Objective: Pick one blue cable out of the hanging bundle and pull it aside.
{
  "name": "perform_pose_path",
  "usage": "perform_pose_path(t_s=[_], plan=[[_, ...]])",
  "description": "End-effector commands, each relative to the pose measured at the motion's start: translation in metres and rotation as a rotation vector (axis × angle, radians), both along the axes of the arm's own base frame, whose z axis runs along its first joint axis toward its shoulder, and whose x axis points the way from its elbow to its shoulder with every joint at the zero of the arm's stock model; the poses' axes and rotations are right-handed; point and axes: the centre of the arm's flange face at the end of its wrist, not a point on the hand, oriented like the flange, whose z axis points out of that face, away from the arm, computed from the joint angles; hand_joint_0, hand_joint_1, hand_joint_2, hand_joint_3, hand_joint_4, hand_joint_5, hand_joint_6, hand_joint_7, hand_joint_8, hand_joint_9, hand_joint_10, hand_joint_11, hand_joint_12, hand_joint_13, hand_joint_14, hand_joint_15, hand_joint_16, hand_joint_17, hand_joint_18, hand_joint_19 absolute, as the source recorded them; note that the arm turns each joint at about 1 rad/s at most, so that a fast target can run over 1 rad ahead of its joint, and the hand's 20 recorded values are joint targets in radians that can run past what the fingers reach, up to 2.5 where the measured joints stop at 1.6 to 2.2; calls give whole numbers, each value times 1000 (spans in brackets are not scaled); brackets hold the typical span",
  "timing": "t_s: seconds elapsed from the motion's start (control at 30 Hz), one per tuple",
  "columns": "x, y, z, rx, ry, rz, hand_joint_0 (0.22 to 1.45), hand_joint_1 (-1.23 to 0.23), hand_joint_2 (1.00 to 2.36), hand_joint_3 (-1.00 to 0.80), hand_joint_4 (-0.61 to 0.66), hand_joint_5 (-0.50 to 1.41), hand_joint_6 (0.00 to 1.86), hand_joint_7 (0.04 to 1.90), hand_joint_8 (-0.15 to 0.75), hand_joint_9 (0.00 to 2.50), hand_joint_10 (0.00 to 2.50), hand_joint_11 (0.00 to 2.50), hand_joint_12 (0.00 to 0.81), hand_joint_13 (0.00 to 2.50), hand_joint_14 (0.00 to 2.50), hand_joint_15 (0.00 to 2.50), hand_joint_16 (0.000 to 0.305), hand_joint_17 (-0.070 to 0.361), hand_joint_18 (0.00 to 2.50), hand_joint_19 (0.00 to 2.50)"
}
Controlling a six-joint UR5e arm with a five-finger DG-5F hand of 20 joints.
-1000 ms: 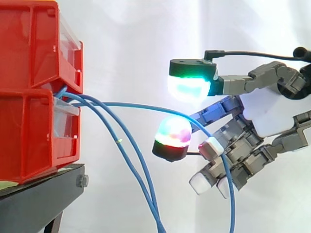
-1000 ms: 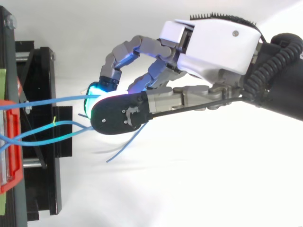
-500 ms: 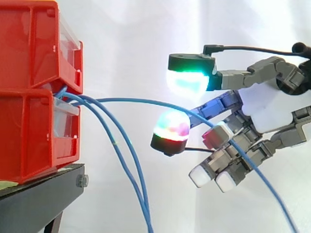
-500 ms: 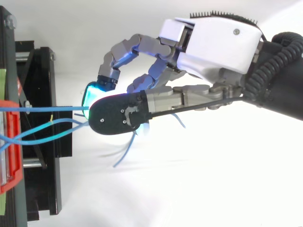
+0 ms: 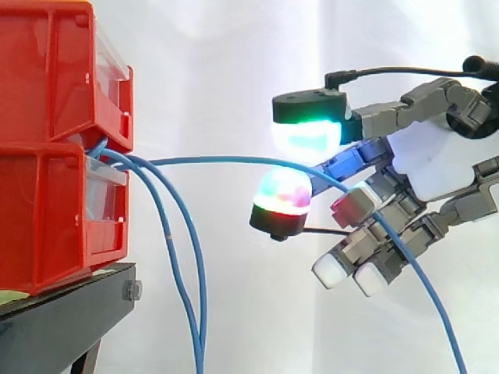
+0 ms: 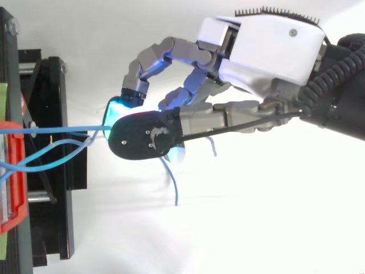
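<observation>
Three blue cables come out between the two stacked red bins (image 5: 47,78). One blue cable (image 5: 226,160) runs almost level from the bins to my hand (image 5: 433,167). It passes between a green-glowing pad (image 5: 306,136) above and a red-green pad (image 5: 282,195) below, then drops to the lower right. My fingers are curled round it. From above, this cable (image 6: 63,130) reaches the hand (image 6: 268,51) between the cyan pad and the black-backed pad. The other two cables (image 5: 173,265) hang down beside the bins, apart from the hand.
The red bins (image 6: 12,171) sit on a black stand (image 5: 62,319) at the left. A white curtain hangs behind. The loose tail of the held cable (image 6: 174,182) dangles below the hand. Open room lies between the bins and the hand.
The hand has risen slightly with the cable in it. The two free cables have swung back toward the bins and hang straighter. The held cable's tail swung right.
</observation>
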Motion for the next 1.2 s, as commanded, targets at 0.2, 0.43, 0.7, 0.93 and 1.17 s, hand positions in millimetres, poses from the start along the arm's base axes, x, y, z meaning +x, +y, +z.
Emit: perform_pose_path(t_s=[0.2, 0.43, 0.7, 0.93, 1.17], plan=[[-2, 2, 1, -7, 18, 5, 605, -735, 1020, -112, 12, -112, 956, 856, 293, 1257, 24, 1047, 358, 891, 20, 538, 54, 122, 795, 499], [-2, 4, 0, -6, 19, 6, 604, -756, 1012, -49, -30, -85, 943, 902, 315, 1319, 21, 970, 378, 963, 20, 533, 60, 136, 893, 481], [-5, 6, -1, -3, 43, 8, 544, -611, 1009, -391, 28, -103, 920, 872, 281, 1270, 24, 955, 356, 916, 21, 552, 53, 119, 812, 537], [-6, 7, -1, 0, 46, 8, 533, -595, 1005, -450, 35, -103, 915, 879, 289, 1260, 24, 939, 360, 911, 20, 548, 53, 120, 813, 534], [-5, 7, -1, 0, 44, 8, 597, -727, 1012, -352, 31, -102, 911, 980, 270, 1249, 26, 935, 341, 901, 21, 554, 50, 114, 790, 533]])
